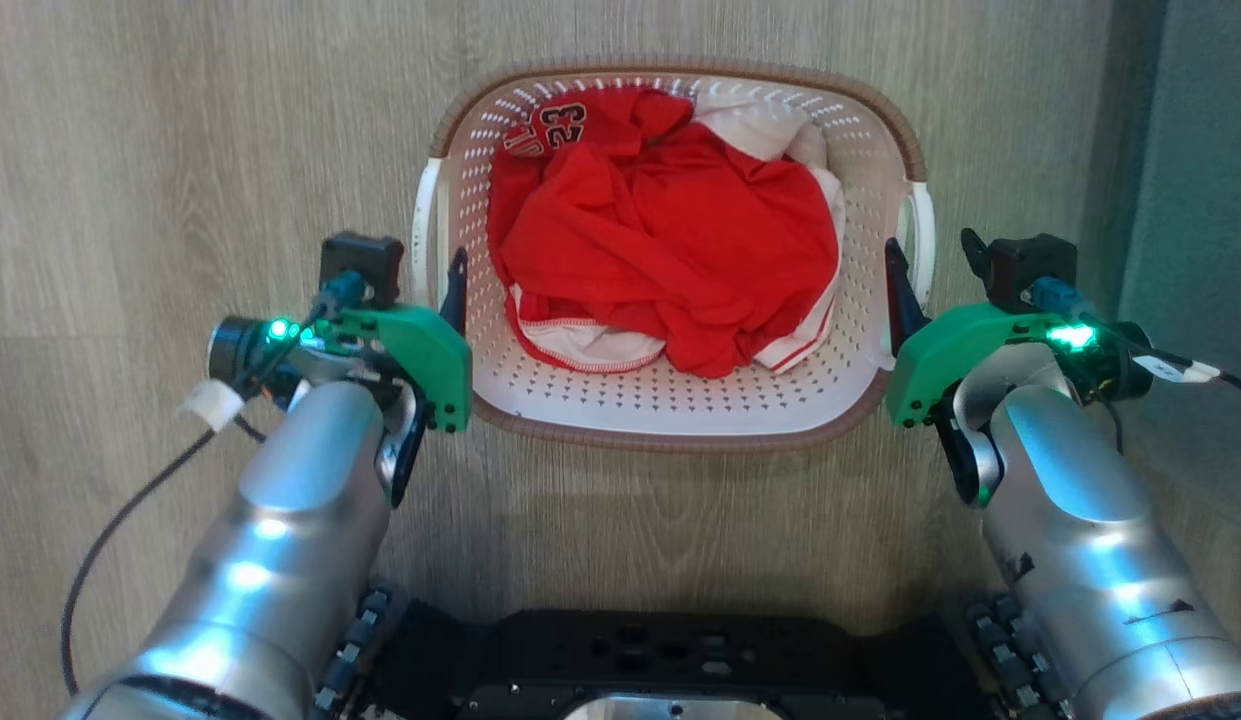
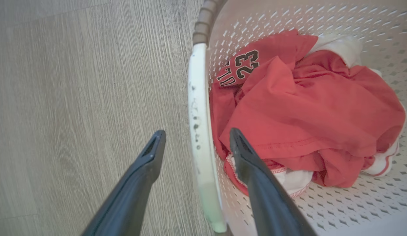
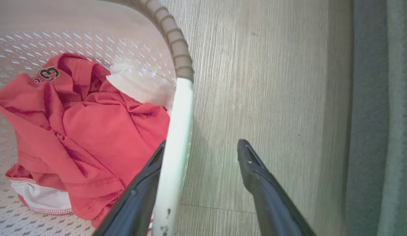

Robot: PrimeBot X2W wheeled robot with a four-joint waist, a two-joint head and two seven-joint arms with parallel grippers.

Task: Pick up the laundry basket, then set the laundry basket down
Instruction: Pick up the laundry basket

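On the floor: laundry basket of clothes.
Left gripper and right gripper straddle its handles, fingers wide.

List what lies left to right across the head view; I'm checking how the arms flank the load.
Wood floor → left end effector → red jersey, inside the laundry basket → right end effector → grey strip at the far edge.

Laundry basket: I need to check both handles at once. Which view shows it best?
Head view: the whole laundry basket shows, both handles included. Each wrist view shows one handle and some floor.
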